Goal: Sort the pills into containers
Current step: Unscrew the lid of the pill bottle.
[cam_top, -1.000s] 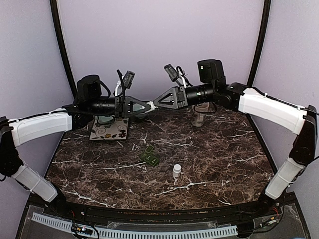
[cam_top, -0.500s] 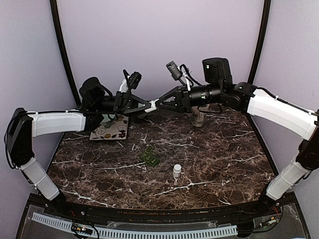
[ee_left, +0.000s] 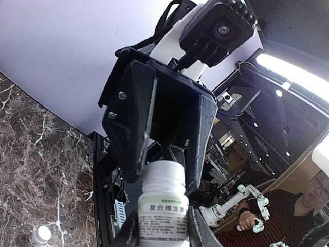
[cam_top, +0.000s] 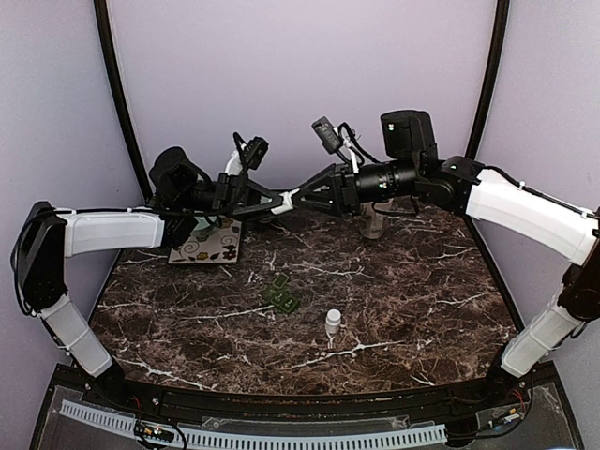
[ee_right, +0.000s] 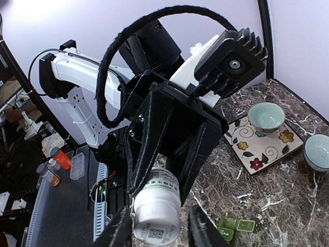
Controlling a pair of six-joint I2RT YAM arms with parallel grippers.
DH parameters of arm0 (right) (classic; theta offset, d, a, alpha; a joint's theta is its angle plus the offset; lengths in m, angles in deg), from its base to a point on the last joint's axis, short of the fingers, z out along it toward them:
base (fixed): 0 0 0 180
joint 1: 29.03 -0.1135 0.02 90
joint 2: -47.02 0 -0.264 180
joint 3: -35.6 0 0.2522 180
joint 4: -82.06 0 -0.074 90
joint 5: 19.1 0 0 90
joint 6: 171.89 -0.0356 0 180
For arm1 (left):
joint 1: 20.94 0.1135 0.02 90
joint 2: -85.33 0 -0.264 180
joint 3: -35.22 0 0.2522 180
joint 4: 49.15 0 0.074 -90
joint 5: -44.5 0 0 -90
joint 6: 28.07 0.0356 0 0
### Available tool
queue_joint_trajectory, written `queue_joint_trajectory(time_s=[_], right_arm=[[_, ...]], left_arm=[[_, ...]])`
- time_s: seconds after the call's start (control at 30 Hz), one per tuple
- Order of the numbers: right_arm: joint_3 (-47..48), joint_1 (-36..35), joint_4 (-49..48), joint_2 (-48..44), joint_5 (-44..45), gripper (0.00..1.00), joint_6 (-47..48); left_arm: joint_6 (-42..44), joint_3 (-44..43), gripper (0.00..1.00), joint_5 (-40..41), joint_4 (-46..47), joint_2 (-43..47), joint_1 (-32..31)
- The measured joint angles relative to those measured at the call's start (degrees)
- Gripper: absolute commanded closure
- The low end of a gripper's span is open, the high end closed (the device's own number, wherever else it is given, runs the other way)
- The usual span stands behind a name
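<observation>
Containers point(cam_top: 281, 293) low at the middle of the surface point(cam_top: 422, 281), a dark green strip of little compartments, well apart from the action. No loose pills in view. High above the far centre, white pill bottle point(ee_left: 163, 206) pinched from one end only: left end effector point(ee_left: 163, 232) clamped on the labelled body, right end effector point(ee_right: 160, 226) open around the cap end. Looks like a cap twist or a handover.

Risks:
- Uneven pull or twist wrenching the bottle from one grip and dropping it.
- Cap popping off at this height, scattering pills far from the compartments.
- Left grip letting go.
- Small white bottle point(cam_top: 333, 322), standing just near-right of the containers, getting knocked over during any descent.
</observation>
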Motion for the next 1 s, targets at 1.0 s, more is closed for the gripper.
queue_joint_trajectory(time_s=[1.0], right_arm=[[-5.6, 1.5, -7.5, -1.9, -2.1, 0.33, -10.8]], left_arm=[[6.3, 1.4, 1.00, 0.2, -3.1, 2.8, 0.0]])
